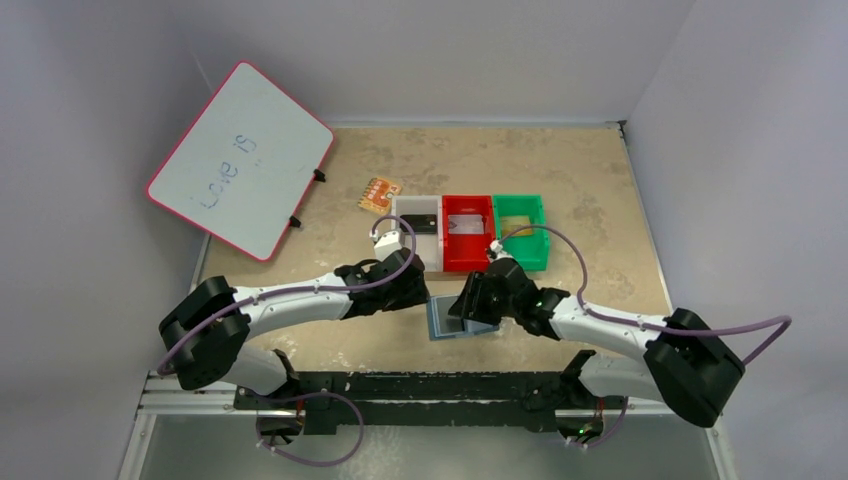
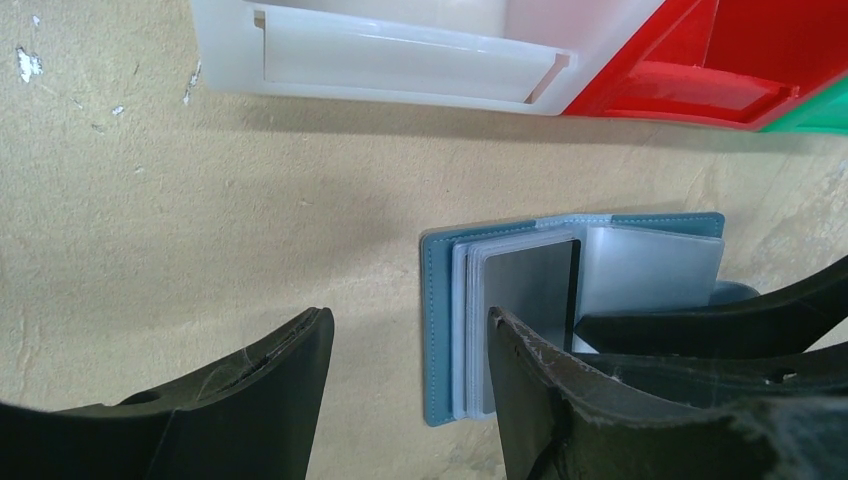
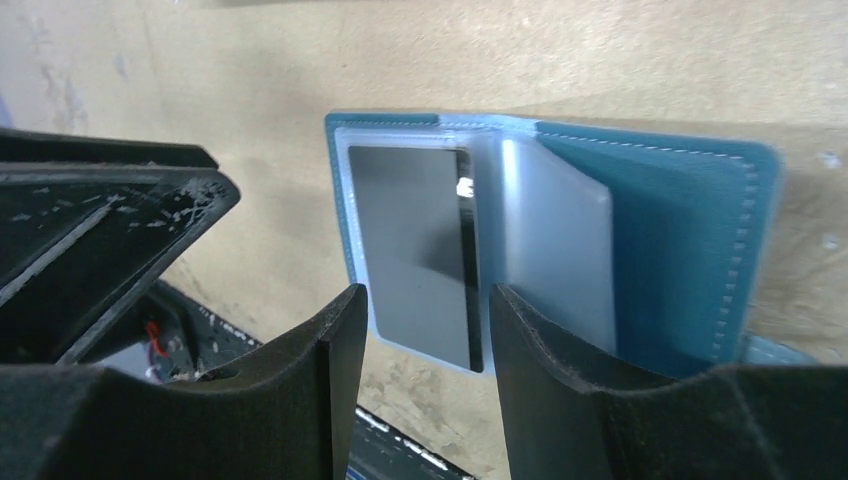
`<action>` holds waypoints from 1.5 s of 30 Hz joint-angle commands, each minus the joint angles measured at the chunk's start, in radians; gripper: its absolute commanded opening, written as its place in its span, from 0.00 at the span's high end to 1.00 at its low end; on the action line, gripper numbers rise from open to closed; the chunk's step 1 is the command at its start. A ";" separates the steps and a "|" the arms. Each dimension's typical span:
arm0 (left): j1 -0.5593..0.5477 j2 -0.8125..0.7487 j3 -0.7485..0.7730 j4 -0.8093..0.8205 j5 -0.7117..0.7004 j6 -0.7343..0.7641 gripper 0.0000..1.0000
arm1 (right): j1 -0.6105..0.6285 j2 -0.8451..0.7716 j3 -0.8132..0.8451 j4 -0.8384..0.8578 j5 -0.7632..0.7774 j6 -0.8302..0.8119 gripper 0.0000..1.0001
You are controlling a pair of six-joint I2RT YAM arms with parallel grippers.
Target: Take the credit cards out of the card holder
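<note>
The card holder (image 1: 445, 320) lies open on the table, teal-blue outside with clear sleeves inside. A silver-grey credit card (image 3: 410, 240) sits in its top sleeve, and a black card's edge (image 3: 471, 300) shows behind it. My right gripper (image 3: 425, 325) hovers open over the near end of that card, gripping nothing. My left gripper (image 2: 410, 345) is open too. One of its fingers (image 2: 530, 390) is over the card holder's (image 2: 440, 330) sleeves and the other is over bare table.
White (image 1: 417, 240), red (image 1: 468, 245) and green (image 1: 521, 232) bins stand in a row just behind the card holder. A black card lies in the white bin and a grey one in the red. An orange patterned square (image 1: 380, 193) and a whiteboard (image 1: 240, 160) lie at the back left.
</note>
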 commanded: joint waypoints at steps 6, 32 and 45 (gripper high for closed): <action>0.001 -0.023 -0.005 0.025 -0.002 0.015 0.42 | 0.010 0.021 -0.074 0.220 -0.128 0.054 0.49; -0.004 -0.007 0.021 0.091 0.108 0.068 0.48 | 0.035 -0.060 -0.009 0.079 -0.012 0.081 0.60; -0.049 0.057 0.031 0.121 0.157 0.075 0.55 | 0.035 0.034 -0.019 0.148 -0.029 0.097 0.62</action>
